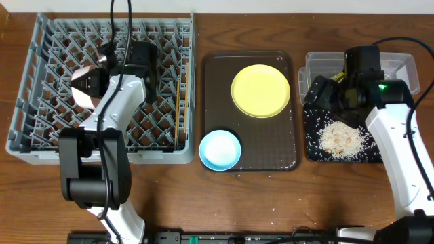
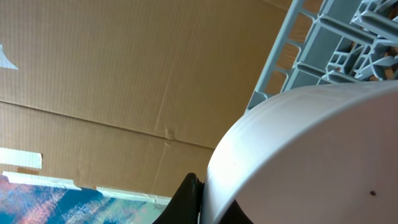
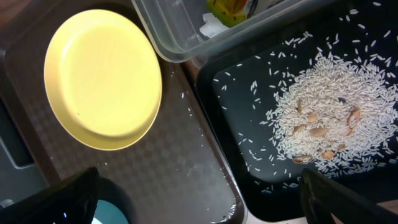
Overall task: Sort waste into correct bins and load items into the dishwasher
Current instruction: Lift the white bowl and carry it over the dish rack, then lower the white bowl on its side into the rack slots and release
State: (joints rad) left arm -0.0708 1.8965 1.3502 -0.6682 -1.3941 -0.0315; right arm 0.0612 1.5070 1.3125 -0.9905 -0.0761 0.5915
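Observation:
My left gripper (image 1: 102, 85) is shut on the rim of a white bowl (image 1: 87, 88), held tilted over the grey dish rack (image 1: 41, 74). The bowl (image 2: 305, 155) fills the lower right of the left wrist view, with rack pegs (image 2: 336, 43) behind it. Thin brown chopsticks (image 1: 178, 112) lie in the rack's right side. My right gripper (image 3: 199, 186) is open and empty above the gap between the brown tray and the black tray (image 3: 249, 112). Rice (image 3: 329, 118) lies heaped in the black tray (image 1: 312, 146). A green-and-orange wrapper (image 3: 233, 7) and a white tissue (image 3: 211, 26) lie in the clear tub (image 3: 168, 37). The cup is out of view.
A dark-brown serving tray (image 1: 285, 159) in the middle holds the yellow plate (image 1: 261, 90) and the light-blue bowl (image 1: 220, 150). Loose rice grains lie scattered on this tray (image 3: 205, 143) near the yellow plate (image 3: 102, 78). The clear tub (image 1: 400, 68) stands behind the black tray.

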